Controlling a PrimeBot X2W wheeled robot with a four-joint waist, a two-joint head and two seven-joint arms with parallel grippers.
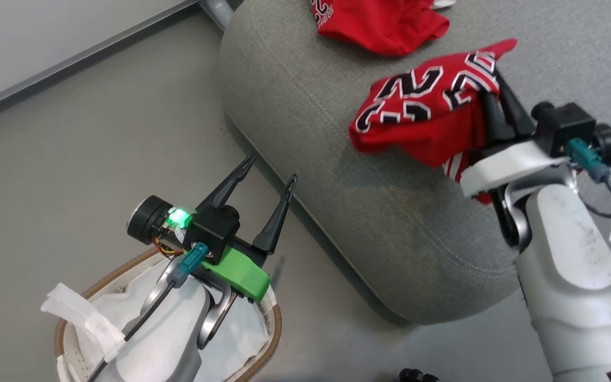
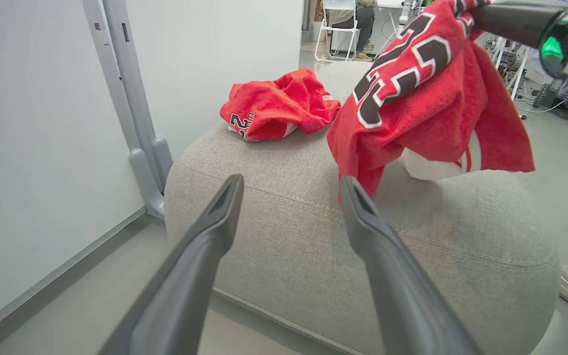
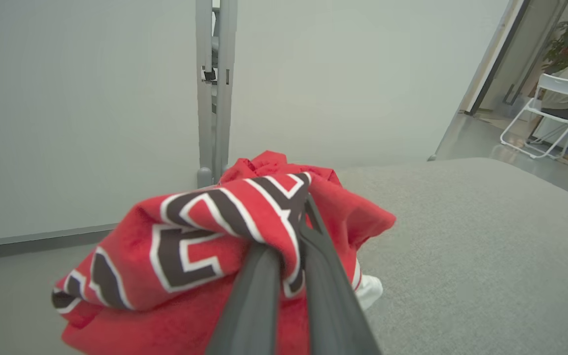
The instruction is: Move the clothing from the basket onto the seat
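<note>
Your right gripper [image 1: 494, 98] is clamped on a red jersey [image 1: 422, 111], which hangs bunched from its fingers over the seat [image 1: 337, 185]. A second jersey [image 1: 385, 21] lies on the cushion beyond the fingertips. Your left gripper [image 1: 272, 167] is spread wide and empty. The basket [image 1: 276, 323] is under its wrist, and the seat's edge is just ahead.

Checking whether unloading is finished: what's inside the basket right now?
Inside the basket, white liner cloth covers the walls that are visible. The left forearm hangs over the middle and hides the bottom, so what lies there cannot be told.
</note>
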